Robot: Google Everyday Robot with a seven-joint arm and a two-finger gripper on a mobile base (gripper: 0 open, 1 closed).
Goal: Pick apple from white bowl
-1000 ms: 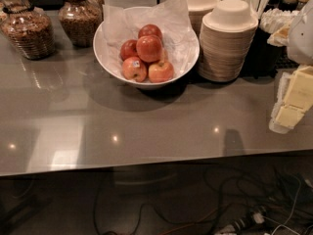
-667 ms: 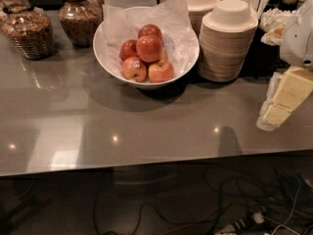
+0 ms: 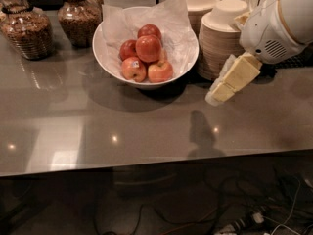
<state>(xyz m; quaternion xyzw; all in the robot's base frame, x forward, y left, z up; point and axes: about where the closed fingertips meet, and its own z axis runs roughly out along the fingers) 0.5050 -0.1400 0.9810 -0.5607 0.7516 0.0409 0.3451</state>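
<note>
The white bowl (image 3: pixel 104 64), lined with crinkled white paper, stands at the back middle of the grey counter. It holds several apples. The apple (image 3: pixel 148 48), glossy, evenly red-orange and the largest, lies on top in the middle of the pile. In front of it lie a red apple with a small white sticker (image 3: pixel 133 68) and a red apple with yellow patches (image 3: pixel 160 71). My gripper (image 3: pixel 218 95), cream-coloured on a white arm, hangs above the counter to the right of the bowl, in front of the stacked bowls, pointing down and left. It holds nothing.
Two stacks of beige disposable bowls (image 3: pixel 222 38) stand just right of the white bowl, behind my gripper. Two glass jars of brown snacks (image 3: pixel 27 31) (image 3: pixel 78 13) stand at the back left. The counter's front edge runs across the lower middle, with cables on the floor below.
My gripper has moved left and slightly forward along the counter, closer to the white bowl. The apples and the bowl have not moved.
</note>
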